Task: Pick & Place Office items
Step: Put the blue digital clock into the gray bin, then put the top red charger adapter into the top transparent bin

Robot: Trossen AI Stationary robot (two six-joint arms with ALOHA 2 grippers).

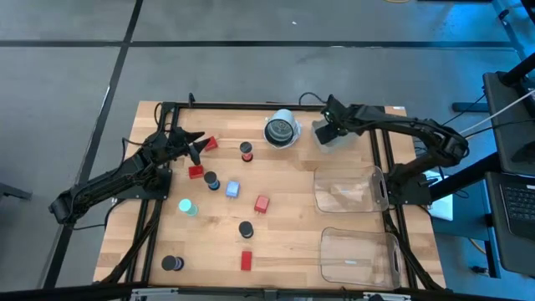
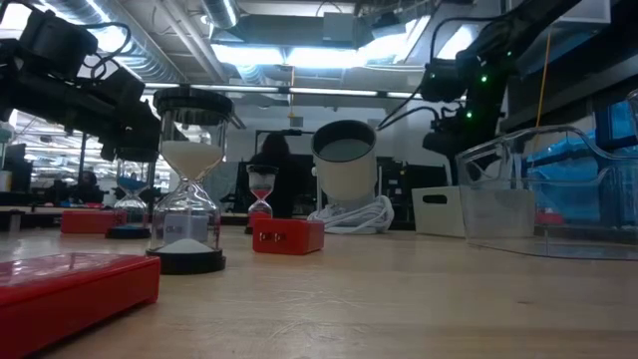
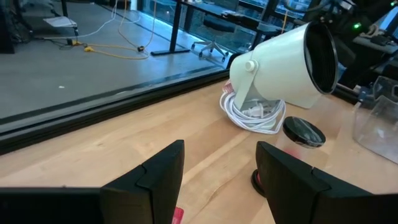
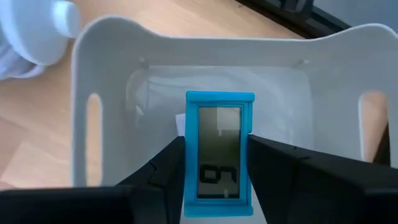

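Observation:
My right gripper (image 4: 216,149) is shut on a blue-framed digital timer (image 4: 219,134) and hangs over a white slotted bin (image 4: 87,74) at the table's far right (image 1: 321,134). My left gripper (image 3: 221,155) waits open at the far left (image 1: 199,146), with nothing between its fingers. Red blocks (image 1: 262,203), black-capped hourglasses (image 1: 246,228), a pale blue piece (image 1: 232,190) and a teal round piece (image 1: 188,206) lie spread over the table's middle and left. One hourglass (image 2: 189,199) stands upright on its base. My right gripper pinches the timer by its two long sides (image 4: 189,168) between its two fingers, near the timer's lower end. The fingers slant steeply down from above. The timer is lifted clear, its display facing the wrist camera, over the open top of the white bin.
A white lamp-like thing (image 1: 282,130) with a coiled white cable (image 3: 252,115) stands at the far middle. Two clear plastic bins (image 1: 347,188) (image 1: 359,255) lie along the right side. A red block (image 2: 287,236) sits in the middle.

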